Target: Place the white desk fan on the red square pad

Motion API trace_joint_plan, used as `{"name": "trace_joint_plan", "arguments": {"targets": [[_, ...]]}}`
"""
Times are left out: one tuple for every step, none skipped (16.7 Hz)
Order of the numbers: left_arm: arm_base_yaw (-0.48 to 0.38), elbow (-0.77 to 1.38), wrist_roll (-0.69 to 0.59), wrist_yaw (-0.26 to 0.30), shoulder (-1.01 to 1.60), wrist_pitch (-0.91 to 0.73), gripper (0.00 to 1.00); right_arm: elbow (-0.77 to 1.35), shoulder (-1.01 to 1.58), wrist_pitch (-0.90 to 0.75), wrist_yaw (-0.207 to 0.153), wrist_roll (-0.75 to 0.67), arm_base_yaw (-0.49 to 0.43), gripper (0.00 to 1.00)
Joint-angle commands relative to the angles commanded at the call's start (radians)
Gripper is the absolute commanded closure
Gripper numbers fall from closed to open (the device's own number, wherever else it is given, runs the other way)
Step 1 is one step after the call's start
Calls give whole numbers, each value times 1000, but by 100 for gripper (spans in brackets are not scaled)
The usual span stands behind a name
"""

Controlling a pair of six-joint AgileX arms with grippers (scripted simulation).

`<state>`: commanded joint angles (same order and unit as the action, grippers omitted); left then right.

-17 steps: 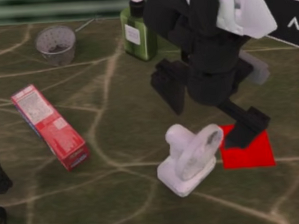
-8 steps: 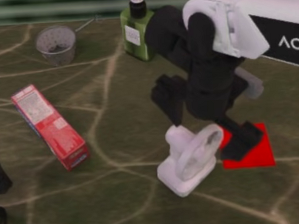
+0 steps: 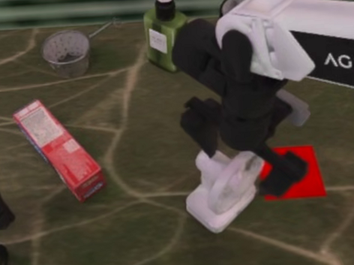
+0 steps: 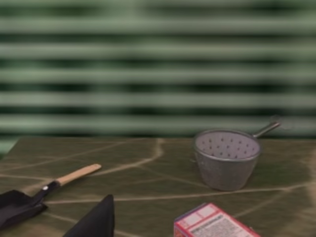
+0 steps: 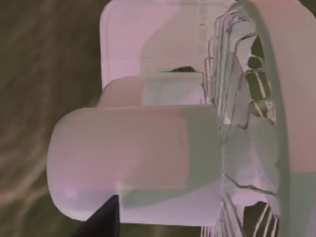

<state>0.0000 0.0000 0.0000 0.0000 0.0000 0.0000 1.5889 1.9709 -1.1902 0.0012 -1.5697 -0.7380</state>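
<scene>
Right gripper: spread wide, poised straddling the white desk fan, one finger beside the motor housing, the other past the grille over the red square pad; nothing held. Step judged: approach for grasp; next called for, a little more descent, closure on the fan, lift and short carry onto the adjoining pad. Farther off: red carton, green bottle, strainer; left gripper parked at the far left, state not discernible.
</scene>
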Motion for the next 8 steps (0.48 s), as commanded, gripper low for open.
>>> {"name": "trace_joint_plan", "arguments": {"targets": [[0,0,0,0,0,0,0,0,0,0,0,0,0,23],[0,0,0,0,0,0,0,0,0,0,0,0,0,30],[0,0,0,0,0,0,0,0,0,0,0,0,0,38],[0,0,0,0,0,0,0,0,0,0,0,0,0,45],[0,0,0,0,0,0,0,0,0,0,0,0,0,53],[0,0,0,0,0,0,0,0,0,0,0,0,0,60],[0,0,0,0,0,0,0,0,0,0,0,0,0,68],[0,0,0,0,0,0,0,0,0,0,0,0,0,75]]}}
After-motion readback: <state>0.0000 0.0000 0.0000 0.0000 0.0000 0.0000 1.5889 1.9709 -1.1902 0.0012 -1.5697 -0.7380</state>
